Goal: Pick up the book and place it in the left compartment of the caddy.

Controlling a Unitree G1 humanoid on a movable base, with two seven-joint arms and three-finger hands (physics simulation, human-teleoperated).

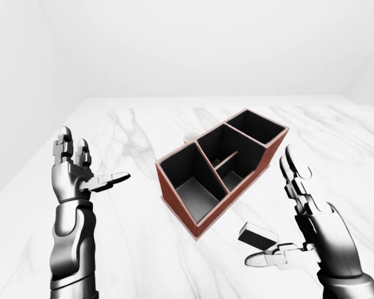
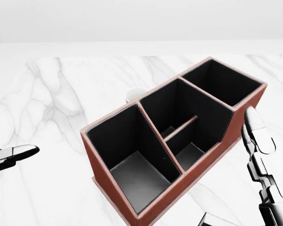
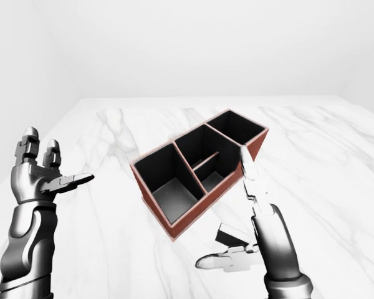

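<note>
Right now the caddy (image 2: 179, 146) sits angled on the marble tabletop (image 2: 52, 94), w/ all compartments bare inside. Left compartment (image 2: 132, 165) shows only its grey floor. A white cup (image 2: 134, 95) peeks out behind the caddy's rim. Book (image 1: 257, 234) lies on the tabletop just beside the right hand (image 1: 297, 215), fingers spread, not gripping. Left hand (image 1: 75, 171) is raised well apart, fingers splayed.
</note>
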